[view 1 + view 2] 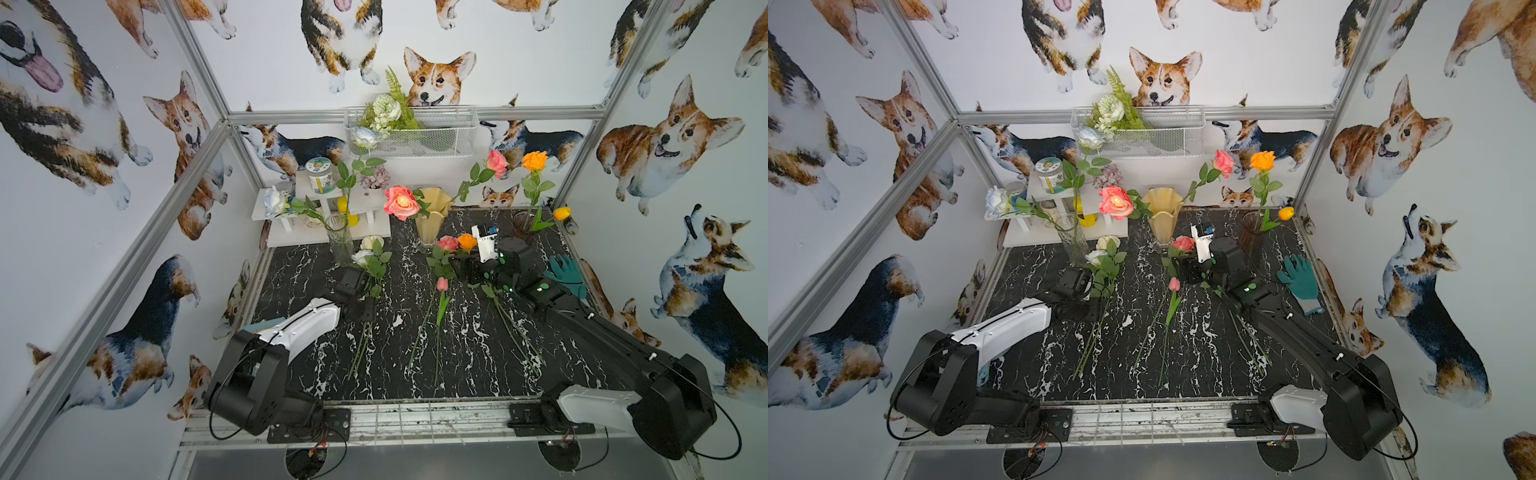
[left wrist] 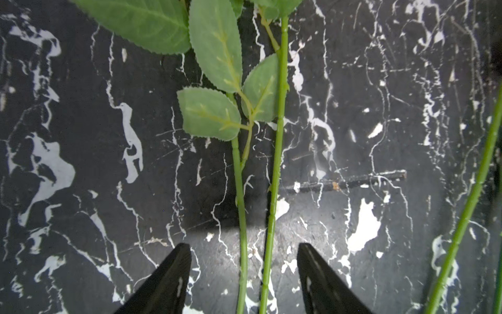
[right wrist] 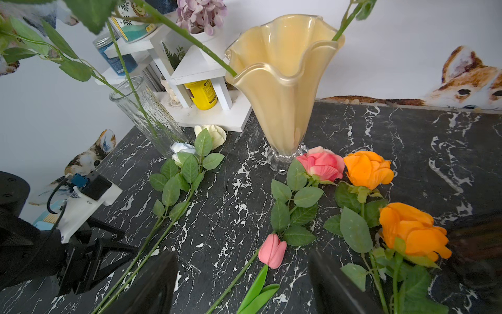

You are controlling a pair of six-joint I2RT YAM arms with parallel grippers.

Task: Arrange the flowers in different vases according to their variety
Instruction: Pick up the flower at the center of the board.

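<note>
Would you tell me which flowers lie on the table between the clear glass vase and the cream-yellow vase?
The right wrist view shows a cream rose and a white rose lying there, nearer the clear glass vase.

The counter (image 1: 469,365) is black with white veins. The wavy vase (image 3: 282,95) is cream-yellow; the dark vase (image 1: 519,228) seems smoky brown.

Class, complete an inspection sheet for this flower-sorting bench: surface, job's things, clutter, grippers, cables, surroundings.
Surface: black marbled tabletop, scuffed.
Job's things: white roses in clear vase; pink roses in cream vase; orange rose, yellow tulip in dark vase; others lie loose.
Clutter: green glove, white shelf with jars.
Grippers: left gripper open astride two stems; right gripper open, empty.
Cables: black loops along the near edge.
Surroundings: corgi-print walls, aluminium frame, wire basket.
</note>
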